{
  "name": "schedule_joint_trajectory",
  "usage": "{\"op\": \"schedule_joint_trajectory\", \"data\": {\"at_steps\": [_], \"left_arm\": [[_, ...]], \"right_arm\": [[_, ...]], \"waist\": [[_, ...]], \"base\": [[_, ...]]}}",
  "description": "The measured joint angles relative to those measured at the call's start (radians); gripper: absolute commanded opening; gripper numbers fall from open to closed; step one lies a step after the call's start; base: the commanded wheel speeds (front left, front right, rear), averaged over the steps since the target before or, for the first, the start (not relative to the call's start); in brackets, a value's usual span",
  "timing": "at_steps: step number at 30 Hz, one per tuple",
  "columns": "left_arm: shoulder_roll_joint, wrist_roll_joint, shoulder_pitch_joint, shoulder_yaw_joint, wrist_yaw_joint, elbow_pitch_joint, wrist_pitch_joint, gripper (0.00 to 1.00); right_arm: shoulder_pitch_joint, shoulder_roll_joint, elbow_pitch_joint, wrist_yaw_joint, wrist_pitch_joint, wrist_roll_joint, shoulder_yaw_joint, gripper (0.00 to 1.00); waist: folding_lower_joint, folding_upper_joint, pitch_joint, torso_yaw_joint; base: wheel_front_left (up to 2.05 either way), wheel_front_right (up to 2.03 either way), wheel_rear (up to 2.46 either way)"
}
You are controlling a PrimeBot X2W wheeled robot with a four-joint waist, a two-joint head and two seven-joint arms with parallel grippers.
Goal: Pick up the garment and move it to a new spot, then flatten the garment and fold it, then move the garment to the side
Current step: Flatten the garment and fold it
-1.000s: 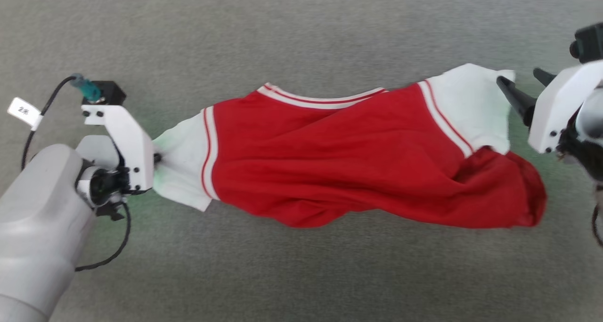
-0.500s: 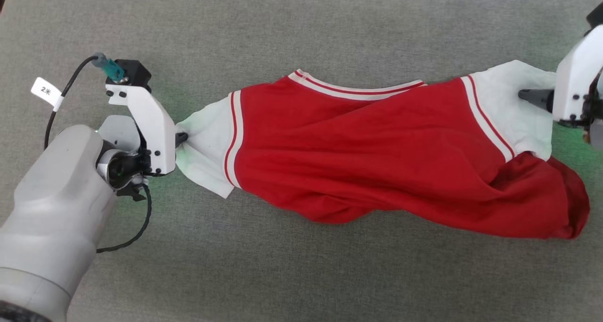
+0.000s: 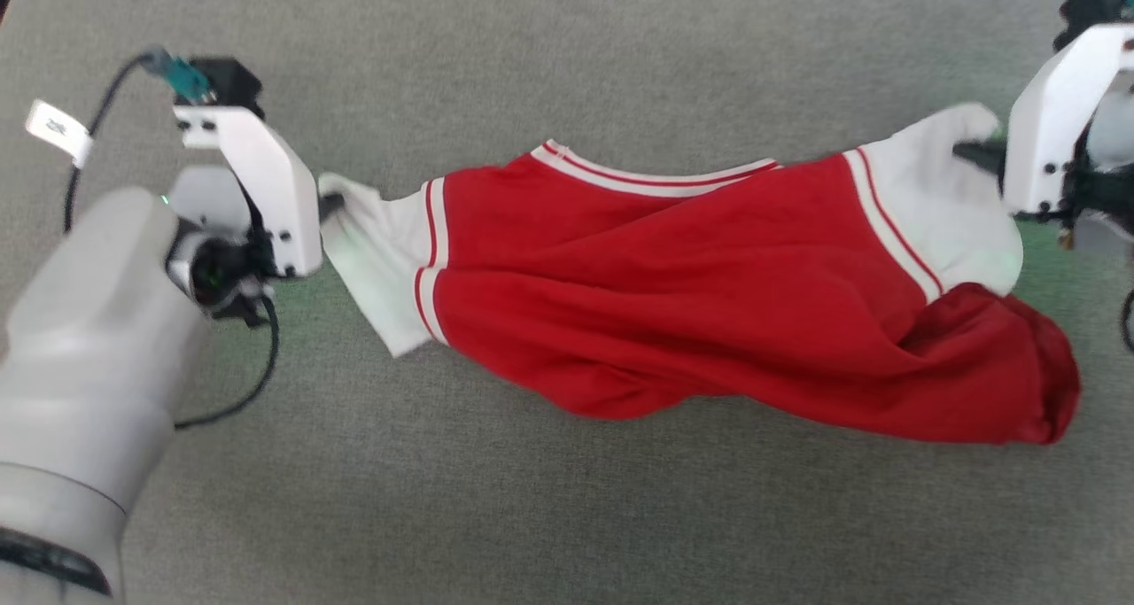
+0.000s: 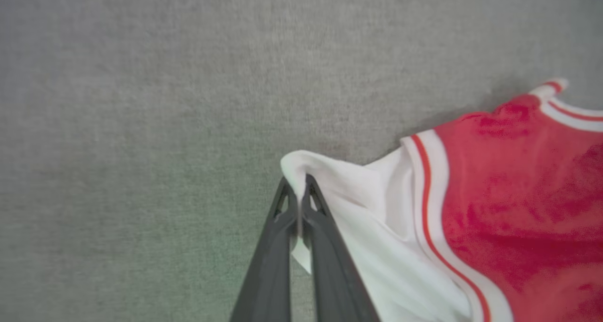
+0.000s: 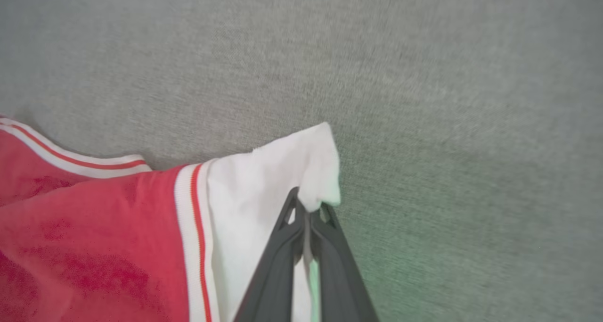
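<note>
Noted grey, felt-textured bench [image 3: 567, 47], matte and finely napped. Found left hand [image 4: 297, 190] pinched tight on the tip of a white sleeve [image 3: 376, 242], dark tapered fingers [image 4: 268, 265] pressed together, white bracket [image 3: 266, 180] and pale forearm [image 3: 80, 339] angled in from the lower left. Found right hand [image 5: 308, 213] likewise clamped on the opposite white sleeve [image 3: 939, 215], reaching in from the right edge. Observed the garment [image 3: 709, 304] strung between both: soft red knit, twisted, sagging in loose folds mid-span, striped collar trim [image 3: 647, 169] along the far edge. Contact with bench not determinable.
</note>
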Motion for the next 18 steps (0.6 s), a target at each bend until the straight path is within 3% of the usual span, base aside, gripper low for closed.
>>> {"op": "schedule_joint_trajectory", "data": {"at_steps": [10,18], "left_arm": [[0.051,0.019,-0.163,0.018,0.022,-0.088,-0.001,0.0],[0.084,0.045,-0.278,0.037,0.045,-0.159,-0.002,0.0]], "right_arm": [[-0.02,-0.091,-0.202,0.0,-0.026,0.085,0.036,0.0],[-0.098,-0.096,-0.285,0.0,-0.08,0.09,0.044,0.0]], "waist": [[0.0,0.0,-0.093,-0.04],[0.0,0.0,-0.172,-0.07]], "base": [[0.0,0.0,0.0],[0.0,0.0,0.0]]}}
